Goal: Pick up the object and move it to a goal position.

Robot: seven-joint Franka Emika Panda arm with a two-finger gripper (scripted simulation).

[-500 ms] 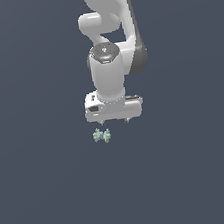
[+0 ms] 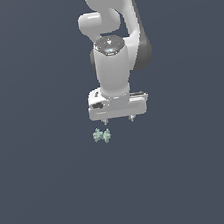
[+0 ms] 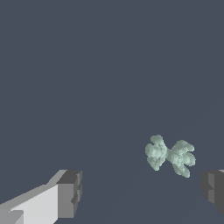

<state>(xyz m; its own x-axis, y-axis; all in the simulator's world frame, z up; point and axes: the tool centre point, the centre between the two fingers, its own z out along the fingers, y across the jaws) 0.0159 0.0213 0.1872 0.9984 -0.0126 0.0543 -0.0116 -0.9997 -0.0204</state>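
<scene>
The object (image 2: 101,135) is a tiny pale mint-green lump with knobbly lobes, lying on the dark grey floor. In the wrist view the object (image 3: 169,155) shows as two lobed clusters joined in the middle. My white gripper (image 2: 118,119) hangs just above it and slightly toward the exterior view's right, pointing down. Its jaws stand wide apart, with one dark-tipped finger (image 3: 70,193) and the other finger (image 3: 213,189) at the frame's edge. The object lies ahead of the gap between them, closer to the second finger, and nothing is held.
Around the object there is only the flat dark grey floor (image 2: 54,192). The white arm (image 2: 109,43) rises above the gripper toward the top of the exterior view.
The arm and gripper have shifted slightly toward the exterior view's right. The object has not moved.
</scene>
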